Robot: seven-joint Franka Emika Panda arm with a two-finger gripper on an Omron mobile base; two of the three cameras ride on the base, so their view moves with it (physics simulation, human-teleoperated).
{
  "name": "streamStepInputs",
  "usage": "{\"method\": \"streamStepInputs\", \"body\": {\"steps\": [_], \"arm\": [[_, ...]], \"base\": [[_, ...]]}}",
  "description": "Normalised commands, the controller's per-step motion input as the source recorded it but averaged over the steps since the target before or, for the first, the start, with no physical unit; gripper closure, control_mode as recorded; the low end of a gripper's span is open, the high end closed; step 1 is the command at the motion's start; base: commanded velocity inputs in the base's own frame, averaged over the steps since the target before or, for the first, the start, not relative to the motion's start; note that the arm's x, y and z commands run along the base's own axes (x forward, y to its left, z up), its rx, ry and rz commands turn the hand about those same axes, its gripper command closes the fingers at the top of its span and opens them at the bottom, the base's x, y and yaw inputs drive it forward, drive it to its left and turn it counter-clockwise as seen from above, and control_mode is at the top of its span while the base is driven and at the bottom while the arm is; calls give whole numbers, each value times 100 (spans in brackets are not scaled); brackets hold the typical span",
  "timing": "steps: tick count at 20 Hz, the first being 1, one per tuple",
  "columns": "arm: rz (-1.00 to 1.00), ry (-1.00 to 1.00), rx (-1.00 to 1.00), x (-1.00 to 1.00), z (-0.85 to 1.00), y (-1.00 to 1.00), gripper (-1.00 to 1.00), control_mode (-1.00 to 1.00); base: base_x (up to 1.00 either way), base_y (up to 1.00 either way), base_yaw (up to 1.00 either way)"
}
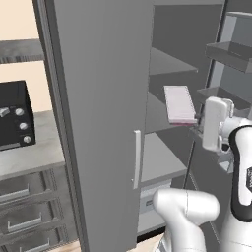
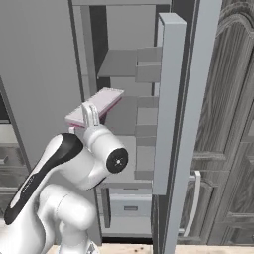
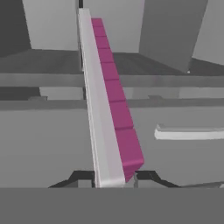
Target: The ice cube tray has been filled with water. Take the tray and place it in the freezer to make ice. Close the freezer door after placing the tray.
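Ice cube tray (image 1: 178,104): one, clamped in the hand (image 1: 198,119); one freezer door (image 1: 101,118) open.

**Layout around the open freezer**

The tall grey two-door freezer (image 1: 172,44) stands open. Its flat grey freezer door (image 1: 98,123) is closed to the left of the shelves; a second door carrying bins (image 2: 168,99) stands to their right. The thin pinkish-white ice cube tray (image 1: 179,104) sits just before the middle shelf (image 1: 160,115) — at its front edge. A black toaster oven (image 1: 15,115) rests on the counter (image 1: 34,157), left of the freezer.
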Motion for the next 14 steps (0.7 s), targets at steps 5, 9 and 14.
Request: {"method": "streamStepInputs", "body": {"steps": [5,9,14], "arm": [[-4,-21,-6,16,39,1,100,-100],[-5,-10,-3,28,41,7,100,-100],[-6,0,0,48,47,0,100,-100]], "base": [[0,0,0],[0,0,0],[0,0,0]]}}
